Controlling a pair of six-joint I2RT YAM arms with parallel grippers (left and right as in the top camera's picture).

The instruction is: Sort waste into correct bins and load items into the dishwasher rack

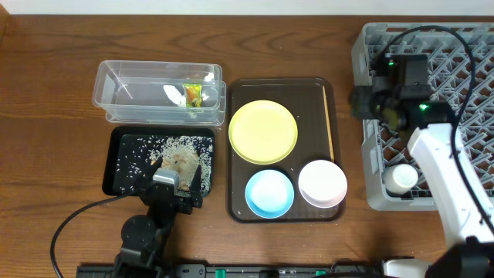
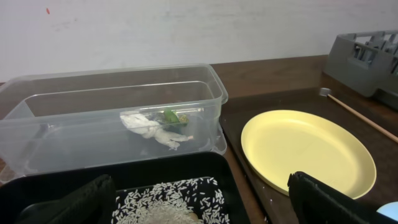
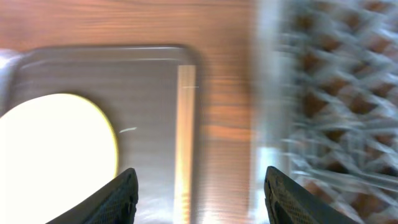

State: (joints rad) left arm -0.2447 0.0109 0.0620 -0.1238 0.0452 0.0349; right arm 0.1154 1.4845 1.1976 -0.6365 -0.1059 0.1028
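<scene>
The clear tub point(image 1: 123, 81) holds the green-and-orange wrapper point(image 1: 192, 94) and white paper scraps point(image 1: 174, 94); both also show in the left wrist view, the wrapper point(image 2: 173, 116) and the paper point(image 2: 152, 129). The black tray point(image 1: 120, 166) holds rice grains point(image 1: 147, 150) and the brownish lump point(image 1: 184, 163). My left gripper point(image 1: 177, 179) is open and empty well above the rice point(image 2: 168, 199). The yellow plate point(image 1: 262, 131), blue bowl point(image 1: 269, 192), pink bowl point(image 1: 323, 183) and chopsticks point(image 1: 329, 123) lie on the brown serving tray. The white cup point(image 1: 401, 179) sits in the grey rack point(image 1: 463, 46). My right gripper point(image 1: 356, 101) is open and empty beside the rack's left wall.
The brown serving tray point(image 1: 309, 89) lies between the bins and the rack. The right wrist view is blurred; it shows the plate point(image 3: 56, 155), the chopsticks point(image 3: 185, 137) and the rack point(image 3: 336, 93). Cables trail over the rack and at the front left.
</scene>
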